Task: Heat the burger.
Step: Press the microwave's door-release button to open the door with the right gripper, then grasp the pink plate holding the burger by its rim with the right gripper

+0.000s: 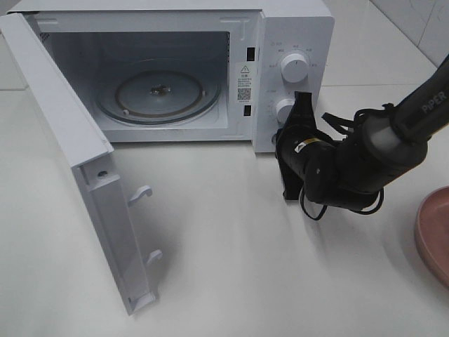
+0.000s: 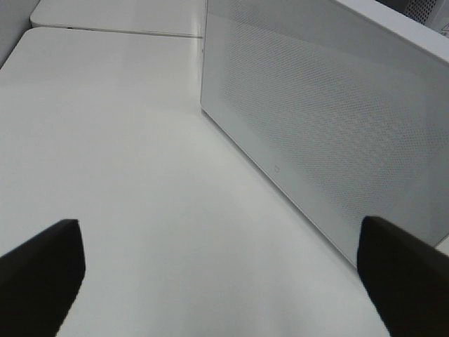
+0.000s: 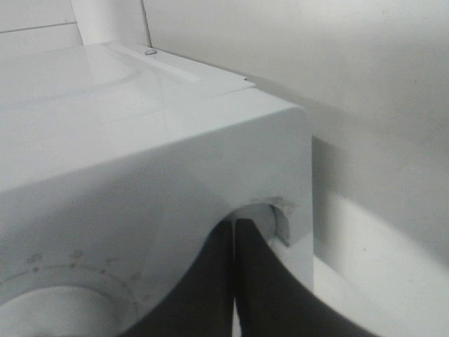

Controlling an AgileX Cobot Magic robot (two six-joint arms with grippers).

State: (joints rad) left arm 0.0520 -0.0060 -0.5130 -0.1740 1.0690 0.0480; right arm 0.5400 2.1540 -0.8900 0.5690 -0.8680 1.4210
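White tabletop (image 1: 245, 253) fills my high camera, with a white microwave (image 1: 295, 28) at the back of it. Its door (image 1: 56, 105) is swung wide to the left, so I can look straight in at the glass turntable (image 1: 158, 95). Two round dials sit one above the other on the control panel, the upper knob (image 1: 293, 68) and the lower knob (image 1: 284, 110). My right arm comes in from the right edge, and its black head sits just at the lower knob. A pink plate (image 1: 435, 232) is cut off by the right border, well apart from the microwave.

The high view does not let me read the fingers, but the right wrist camera does. There the right gripper (image 3: 235, 242) has its two dark fingers pressed flat together along one seam, with nothing between them. Its tip is right at the panel, beside a curved knob edge.

Only the left wrist camera shows me the left gripper (image 2: 219, 232). Its fingertips (image 2: 49, 274) are spread to opposite corners, released, above bare table. Beyond them stands the dotted outer face of the door, a side the high camera cannot see.

I cannot find the burger in any of the three views, so I cannot tell where it is.
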